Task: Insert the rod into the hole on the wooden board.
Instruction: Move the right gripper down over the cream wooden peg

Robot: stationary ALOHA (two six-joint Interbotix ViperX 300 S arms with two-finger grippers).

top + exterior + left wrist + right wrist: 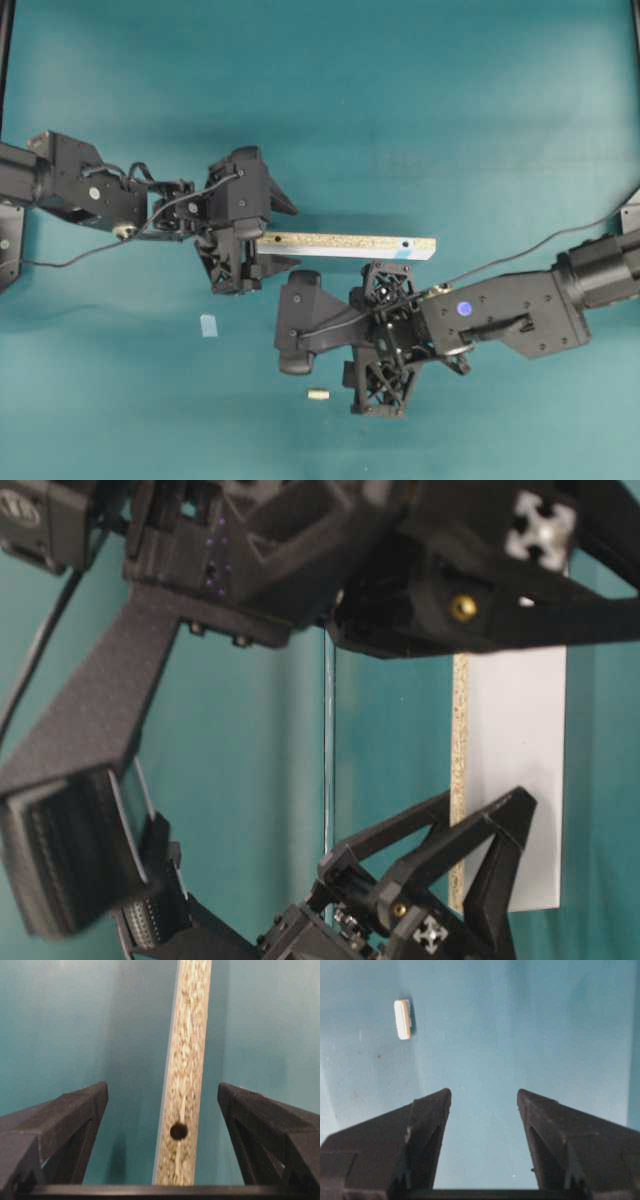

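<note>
rod (317, 394) lower centre, loose on bench (480, 120): light, stiff, rolls, pinch across middle | right gripper (290, 330) open, empty | left gripper (285, 235) wide, straddling board (345, 244), empty

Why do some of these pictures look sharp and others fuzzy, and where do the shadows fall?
Overhead view: even light, soft shadows beneath both arms, the rod small but clear. Table-level view: the near arm is a big dark blur, the wooden board behind it sharper. Left wrist view: board grain slightly soft. Right wrist view: the rod casts a thin shadow on one side.
</note>
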